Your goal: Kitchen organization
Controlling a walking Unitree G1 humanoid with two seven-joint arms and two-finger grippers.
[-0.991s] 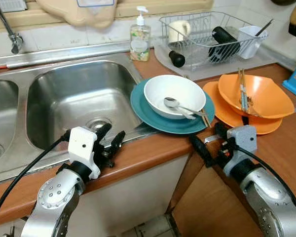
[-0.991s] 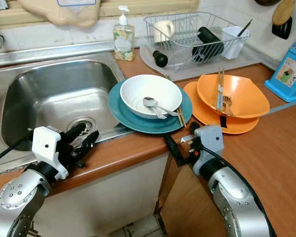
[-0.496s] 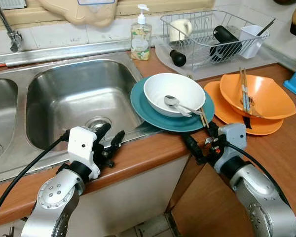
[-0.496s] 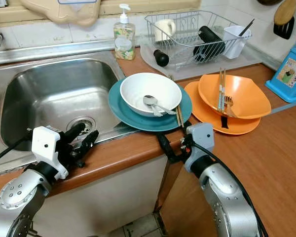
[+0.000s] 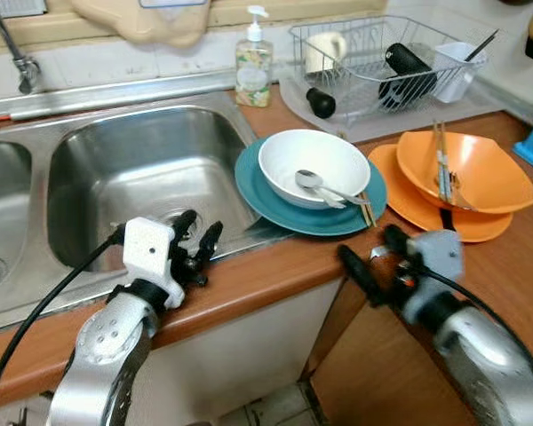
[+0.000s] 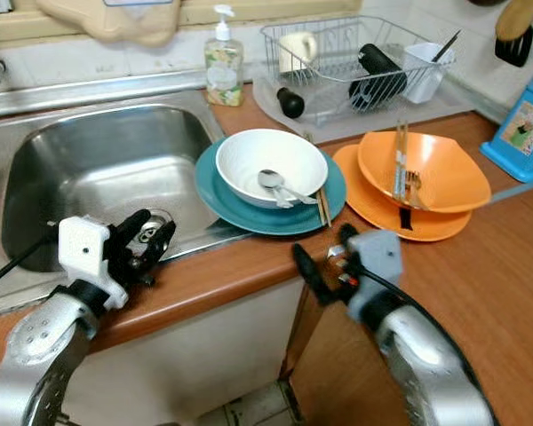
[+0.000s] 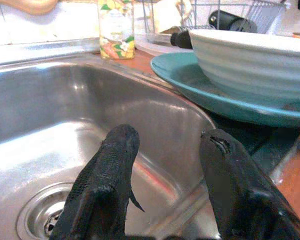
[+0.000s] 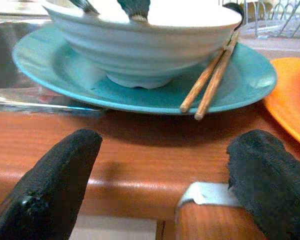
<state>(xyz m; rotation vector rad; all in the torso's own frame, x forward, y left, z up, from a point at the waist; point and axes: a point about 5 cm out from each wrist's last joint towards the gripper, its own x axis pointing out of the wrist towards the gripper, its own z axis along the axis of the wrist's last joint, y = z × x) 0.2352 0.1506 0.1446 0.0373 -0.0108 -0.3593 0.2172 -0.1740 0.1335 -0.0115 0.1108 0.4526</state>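
At the surface's front edge both claws hover spread and empty — the left claw (image 5: 198,250) over the sink (image 5: 98,177) rim, the right claw (image 5: 374,257) just short of the teal plate (image 5: 258,200). Beyond it sit the white bowl (image 5: 313,160) with spoon (image 5: 313,184), chopsticks (image 8: 210,77), then orange dishes (image 5: 466,173) — nothing seems sorted yet. Since half a second ago, the right claw has drawn back slightly.
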